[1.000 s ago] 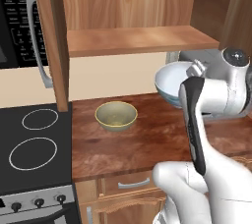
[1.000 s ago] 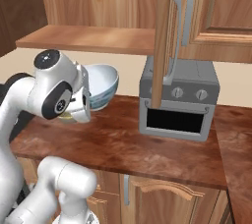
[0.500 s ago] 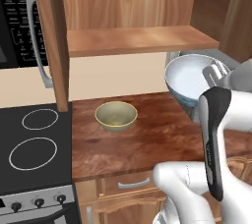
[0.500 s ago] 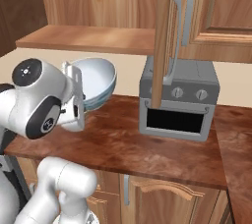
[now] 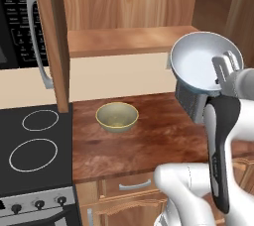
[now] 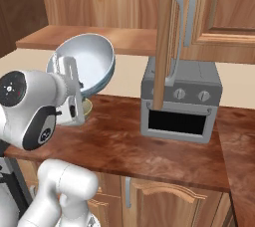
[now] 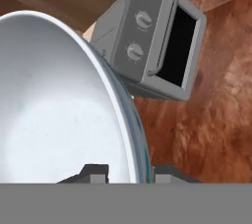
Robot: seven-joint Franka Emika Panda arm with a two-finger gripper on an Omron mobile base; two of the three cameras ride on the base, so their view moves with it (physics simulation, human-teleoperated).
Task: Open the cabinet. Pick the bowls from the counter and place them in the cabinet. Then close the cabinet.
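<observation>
While clamped by its rim, tilted steeply on edge: round white bowl with pale blue outside (image 5: 201, 61), lifted clear of the glossy reddish-brown wood-grain surface (image 5: 149, 141) and level with the lower shelf of the open warm-brown wooden wall cabinet (image 5: 124, 39). Claw (image 7: 130, 171) pinching that rim, one dark finger tip on the inside face, the other on the outside wall, as seen in the hand view. Probably gripped at the rim because a bowl this wide offers no other narrow edge to close on; hence the tilt, hanging sideways from the grip rather than sitting level. Concave side turned toward the left base camera, outer blue-marked wall (image 6: 110, 66) turned down and away, the small grey toaster oven (image 6: 178, 102) just beside it on the right.

Cabinet doors swung open, one edge-on at the left (image 5: 54, 41), one with a long grey bar handle (image 6: 175, 42) in front of the toaster oven; shelf bare and ready to take the load. Second bowl, dull olive-yellow and round (image 5: 117, 116), upright on the surface near the black stovetop with white rings (image 5: 32, 143), well apart from the carried one and not yet handled.

Judged mid-carry: lifted, not yet over the shelf. Next likely need: levelling the tilt before release, otherwise a roll off the shelf edge. Closing of doors left for last.
</observation>
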